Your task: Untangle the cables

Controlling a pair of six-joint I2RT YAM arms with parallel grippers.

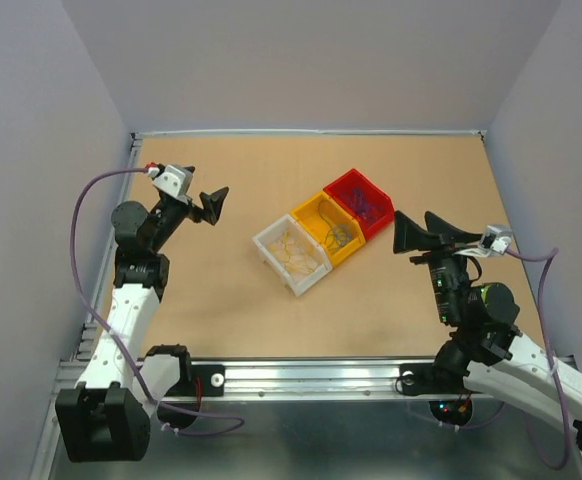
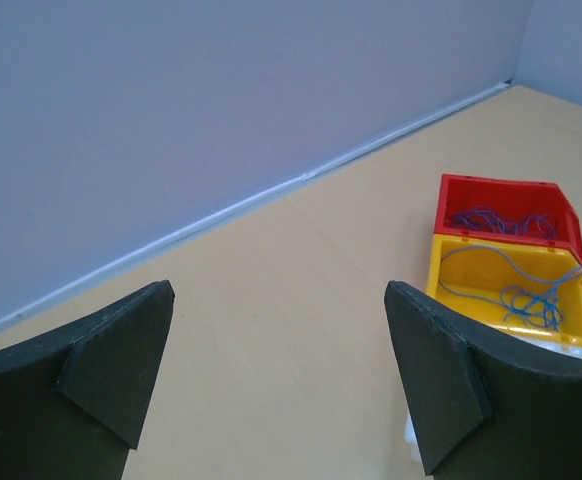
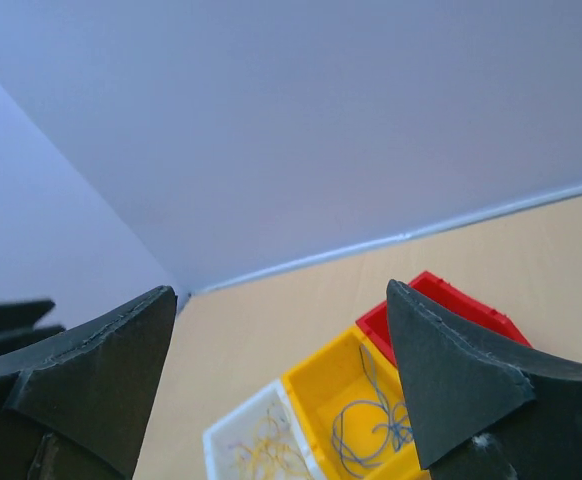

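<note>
Left gripper [image 1: 214, 205] and right gripper [image 1: 411, 232] are each seen with jaws spread wide and nothing between them, raised over the left and right sides of the table [image 1: 221, 300]. Near its middle, three touching bins are set in a diagonal row. Purple cables [image 1: 364, 206] are contained in the red bin [image 1: 347, 184], bluish cables [image 1: 340, 233] in the yellow bin [image 1: 309, 212], and yellowish cables [image 1: 293, 250] in the white bin [image 1: 271, 240].

light: bright, even, diffuse, from overhead | shadows: faint, soft-edged, close beside the bins [image 1: 316, 215] on the bench [image 1: 201, 290] | colour: walls [image 1: 311, 60] carry a cool lavender cast | focus: overhead view crisp; wrist views sharp farther off, left claw [image 2: 278, 287] and right claw [image 3: 281, 288] slightly soft near the lens, flat black with little detail
</note>
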